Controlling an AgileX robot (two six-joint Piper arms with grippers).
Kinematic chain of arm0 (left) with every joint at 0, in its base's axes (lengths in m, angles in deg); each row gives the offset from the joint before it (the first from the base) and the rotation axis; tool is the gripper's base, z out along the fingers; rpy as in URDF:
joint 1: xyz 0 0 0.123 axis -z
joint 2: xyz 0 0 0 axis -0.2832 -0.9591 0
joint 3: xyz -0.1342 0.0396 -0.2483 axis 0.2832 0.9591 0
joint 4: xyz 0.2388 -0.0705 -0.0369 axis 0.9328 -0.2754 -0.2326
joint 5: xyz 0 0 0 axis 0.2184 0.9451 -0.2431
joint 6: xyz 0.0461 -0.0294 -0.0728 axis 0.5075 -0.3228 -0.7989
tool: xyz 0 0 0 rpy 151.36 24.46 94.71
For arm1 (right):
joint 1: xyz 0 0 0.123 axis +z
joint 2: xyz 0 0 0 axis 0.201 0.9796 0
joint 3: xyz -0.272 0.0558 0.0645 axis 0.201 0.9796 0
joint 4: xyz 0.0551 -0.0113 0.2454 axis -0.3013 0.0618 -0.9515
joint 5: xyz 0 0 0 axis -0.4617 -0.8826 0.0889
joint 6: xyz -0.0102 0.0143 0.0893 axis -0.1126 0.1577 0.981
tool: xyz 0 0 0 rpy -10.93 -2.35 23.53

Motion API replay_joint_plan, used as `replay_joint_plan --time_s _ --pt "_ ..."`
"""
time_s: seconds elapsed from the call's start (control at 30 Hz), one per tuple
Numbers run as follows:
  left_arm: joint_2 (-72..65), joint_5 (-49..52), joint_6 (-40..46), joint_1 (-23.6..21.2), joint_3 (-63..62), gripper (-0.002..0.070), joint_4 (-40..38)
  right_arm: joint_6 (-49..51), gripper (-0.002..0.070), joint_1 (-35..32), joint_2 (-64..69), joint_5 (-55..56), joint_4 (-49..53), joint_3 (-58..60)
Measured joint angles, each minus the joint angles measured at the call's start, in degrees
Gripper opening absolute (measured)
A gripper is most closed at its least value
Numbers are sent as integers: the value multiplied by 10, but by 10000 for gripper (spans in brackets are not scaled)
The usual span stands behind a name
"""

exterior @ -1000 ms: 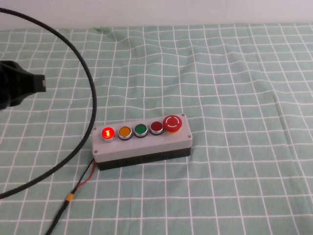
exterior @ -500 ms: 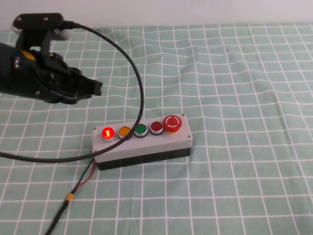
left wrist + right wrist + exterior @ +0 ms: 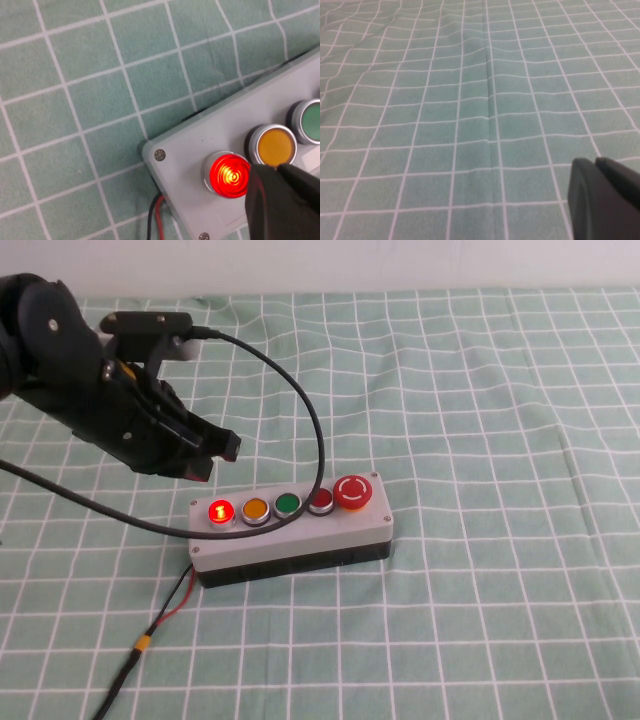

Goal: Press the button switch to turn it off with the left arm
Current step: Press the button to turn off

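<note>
The button switch (image 3: 220, 511) glows bright red with a "1" mark at the left end of the grey box (image 3: 300, 537). It also shows lit in the left wrist view (image 3: 229, 175), set in the box (image 3: 182, 162). My left gripper (image 3: 214, 451) is shut and empty. It hovers just behind and above the button switch, apart from it. In the left wrist view its tip (image 3: 275, 169) sits right beside the lit button. My right gripper (image 3: 596, 164) is shut and empty over bare cloth. It is out of the high view.
The box also carries a yellow button (image 3: 255, 508), a green button (image 3: 288, 505), a darker red flat button (image 3: 320, 500) and a large red mushroom button (image 3: 353, 491). The arm's black cable (image 3: 312, 430) loops across the box. Red and black wires (image 3: 170, 608) run from its front left.
My left arm has swung in from the left edge toward the box. Its gripper now sits close behind the lit button. The button stays lit throughout.
</note>
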Motion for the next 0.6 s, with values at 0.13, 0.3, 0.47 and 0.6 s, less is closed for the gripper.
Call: replay_joint_plan --time_s 0.13,0.3,0.47,0.6 --pt "-13 0 -1 0 0 -2 -15 0 -17 0 0 0 0 0" --pt "-32 3 -2 5 0 -2 -17 0 -17 0 0 0 0 0" --pt "-54 7 -2 11 0 -2 -14 0 -17 0 0 0 0 0" --pt "-69 7 -2 11 -1 -2 -11 0 -17 0 0 0 0 0"
